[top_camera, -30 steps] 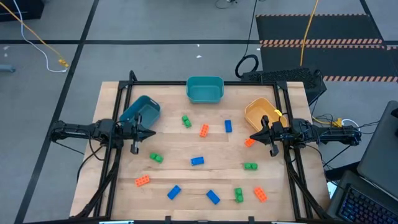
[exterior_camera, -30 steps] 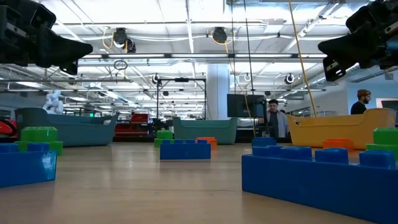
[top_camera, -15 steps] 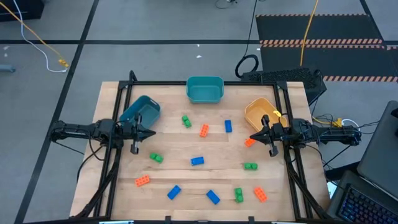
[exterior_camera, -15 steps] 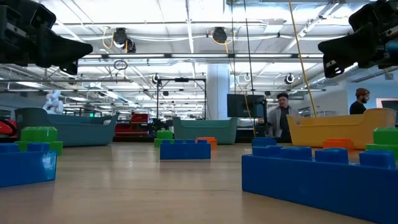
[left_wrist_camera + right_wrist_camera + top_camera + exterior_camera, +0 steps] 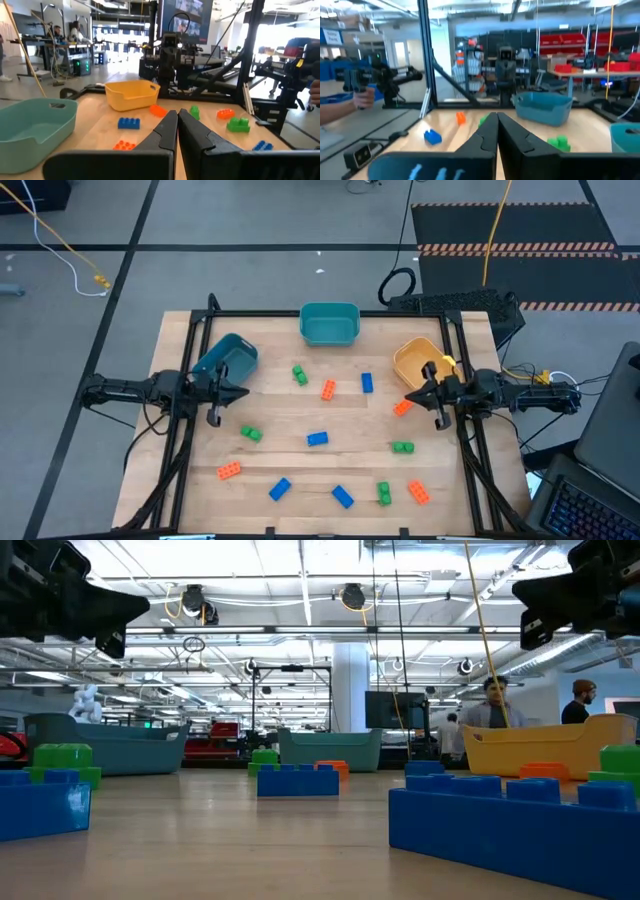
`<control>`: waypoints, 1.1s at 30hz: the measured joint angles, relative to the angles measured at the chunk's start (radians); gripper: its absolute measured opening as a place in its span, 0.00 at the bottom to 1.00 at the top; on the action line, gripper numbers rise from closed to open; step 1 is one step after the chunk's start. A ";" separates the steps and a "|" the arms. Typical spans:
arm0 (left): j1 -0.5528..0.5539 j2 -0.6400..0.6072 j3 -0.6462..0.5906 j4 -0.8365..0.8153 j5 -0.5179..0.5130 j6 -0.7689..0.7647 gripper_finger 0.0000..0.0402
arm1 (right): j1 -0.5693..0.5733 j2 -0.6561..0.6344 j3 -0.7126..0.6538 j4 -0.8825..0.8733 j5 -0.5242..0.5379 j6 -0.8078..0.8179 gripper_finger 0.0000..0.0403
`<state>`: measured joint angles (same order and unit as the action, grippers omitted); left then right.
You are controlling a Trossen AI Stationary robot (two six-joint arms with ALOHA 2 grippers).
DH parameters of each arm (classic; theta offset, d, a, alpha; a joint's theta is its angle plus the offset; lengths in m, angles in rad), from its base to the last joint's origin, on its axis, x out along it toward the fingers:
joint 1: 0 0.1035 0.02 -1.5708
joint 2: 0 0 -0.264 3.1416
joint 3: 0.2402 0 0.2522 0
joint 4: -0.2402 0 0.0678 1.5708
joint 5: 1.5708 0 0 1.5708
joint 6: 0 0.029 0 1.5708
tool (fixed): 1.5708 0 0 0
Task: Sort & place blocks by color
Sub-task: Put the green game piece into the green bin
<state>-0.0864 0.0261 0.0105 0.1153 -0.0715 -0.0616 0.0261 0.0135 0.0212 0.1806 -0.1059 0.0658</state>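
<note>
Left gripper (image 5: 243, 393): I keep it up in the air at the left side of the table, just beside the blue bin (image 5: 226, 357). Its fingers are pressed together and hold nothing.

Right gripper (image 5: 408, 397): It hangs at the right side, next to the yellow bin (image 5: 418, 360). Its fingers are pressed together and empty too.

Blocks: All lie loose on the table (image 5: 280, 455). None is in a bin yet. An orange block (image 5: 402, 408) sits just beside my right gripper. A green block (image 5: 250, 434) is near my left one.

Teal bin (image 5: 329, 323): It waits at the far edge.

What could go wrong: If I go down with the fingers pressed together, I think I will just push the orange block away.

Another worry: The blocks are small, so one could slip out and drop into the wrong bin.
</note>
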 joint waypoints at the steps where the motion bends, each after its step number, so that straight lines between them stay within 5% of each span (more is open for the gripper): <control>1: 0.000 0.000 0.000 0.002 0.000 0.000 0.04 | 0.000 0.000 0.000 0.017 0.000 0.000 0.00; 12: 0.005 0.000 0.000 0.086 -0.046 -0.026 0.04 | 0.000 0.000 0.000 0.101 0.006 -0.002 0.00; 16: 0.021 0.000 0.000 0.096 -0.109 -0.104 0.08 | 0.000 0.000 0.000 0.120 0.115 -0.004 0.00; 22: 0.028 0.057 0.047 0.062 -0.195 -0.123 0.32 | -0.001 0.002 0.000 0.188 0.319 -0.140 0.09; 28: 0.028 0.230 0.212 -0.039 -0.263 -0.113 0.61 | -0.001 0.054 0.000 0.278 0.431 -0.189 0.33; 33: 0.028 0.455 0.397 -0.177 -0.300 -0.100 0.72 | -0.001 0.156 0.043 0.334 0.473 -0.225 0.54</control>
<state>-0.0582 0.4811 0.4073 -0.0616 -0.3716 -0.1620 0.0254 0.1693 0.0641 0.5145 0.3675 -0.1591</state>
